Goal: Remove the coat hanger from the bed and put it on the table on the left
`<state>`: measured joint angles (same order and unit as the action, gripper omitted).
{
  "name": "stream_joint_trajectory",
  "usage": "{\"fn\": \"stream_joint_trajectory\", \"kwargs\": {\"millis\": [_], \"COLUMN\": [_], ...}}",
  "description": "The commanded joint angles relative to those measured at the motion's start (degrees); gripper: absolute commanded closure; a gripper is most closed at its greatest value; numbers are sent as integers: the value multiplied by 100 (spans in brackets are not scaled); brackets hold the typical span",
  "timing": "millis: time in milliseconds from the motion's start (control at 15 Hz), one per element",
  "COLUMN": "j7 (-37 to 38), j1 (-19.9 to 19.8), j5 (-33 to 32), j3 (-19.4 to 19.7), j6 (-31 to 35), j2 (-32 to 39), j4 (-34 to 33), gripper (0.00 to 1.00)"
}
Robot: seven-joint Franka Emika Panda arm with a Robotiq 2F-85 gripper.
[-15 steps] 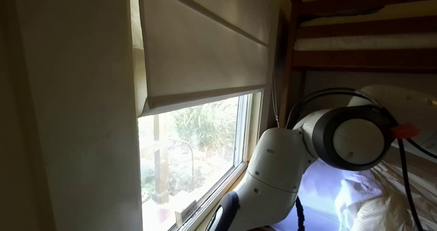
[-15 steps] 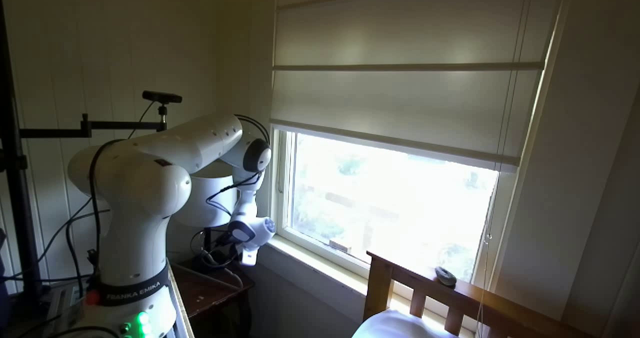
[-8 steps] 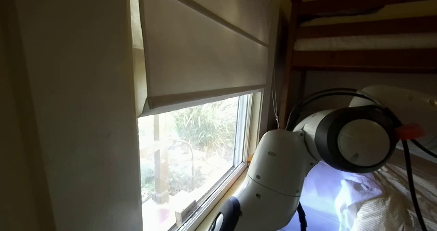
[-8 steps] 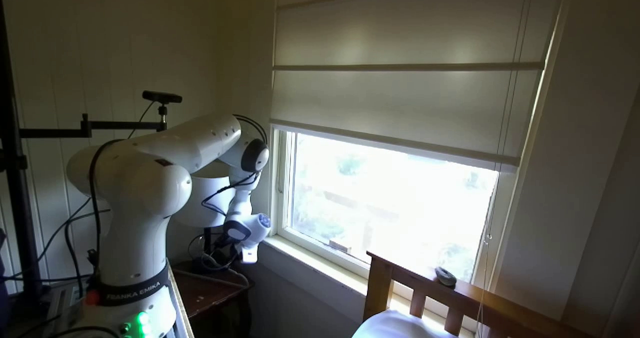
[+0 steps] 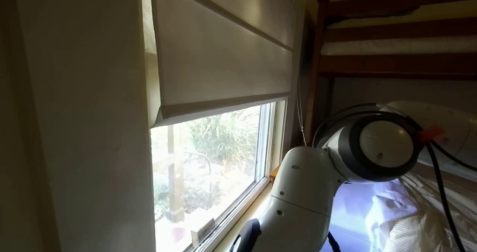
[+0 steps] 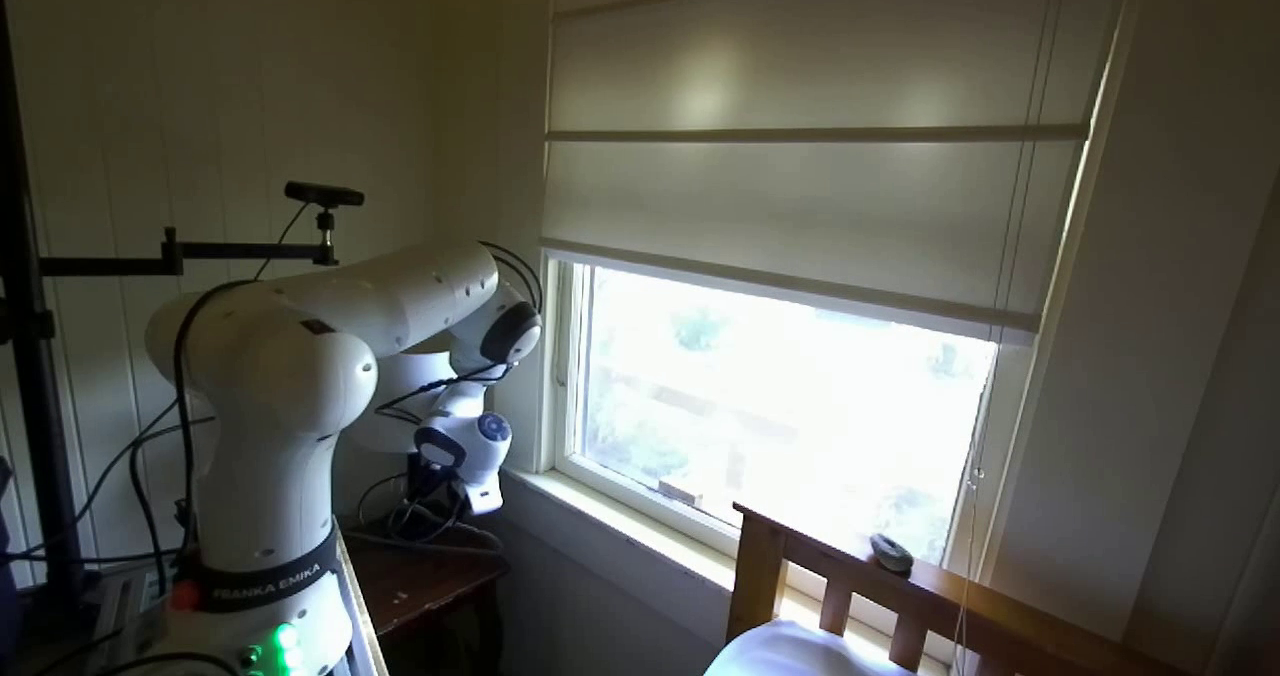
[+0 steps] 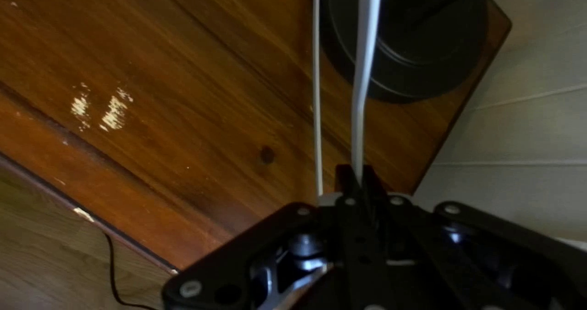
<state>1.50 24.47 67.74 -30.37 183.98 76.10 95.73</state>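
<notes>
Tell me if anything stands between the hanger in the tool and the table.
Possibly: in the wrist view the black lamp base, standing on the table, shows behind the upper stretch of the hanger; whether they touch, I can't tell. Nearer the tool, nothing visible stands between.

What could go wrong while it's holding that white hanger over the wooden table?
In the wrist view, the hanger held by the tool crosses in front of the lamp base, so it might snag when lowered.
In an exterior view, the arm partly hides the lampshade and could bump it; the gap is unclear.
</notes>
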Motion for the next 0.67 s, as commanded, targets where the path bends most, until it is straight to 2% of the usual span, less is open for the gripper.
{"fn": "stream_joint_trajectory", "kwargs": {"millis": [0,67,267,333,600], "j7": [-1149,-1258,-1210,-364,712], "j1": [-949,-1215,-2021,-1866,-2542], "j5": [-114,-320,-1310,-1562,-2898], "j3": [-1187,-1489,-2266,-1856,-2067], "j6": [1031,1273,2030,1660,1968], "j2": [753,948,1596,985,1064], "j4": [-329,-314,-111,241,908], "gripper": [71,69,51,42,16]}}
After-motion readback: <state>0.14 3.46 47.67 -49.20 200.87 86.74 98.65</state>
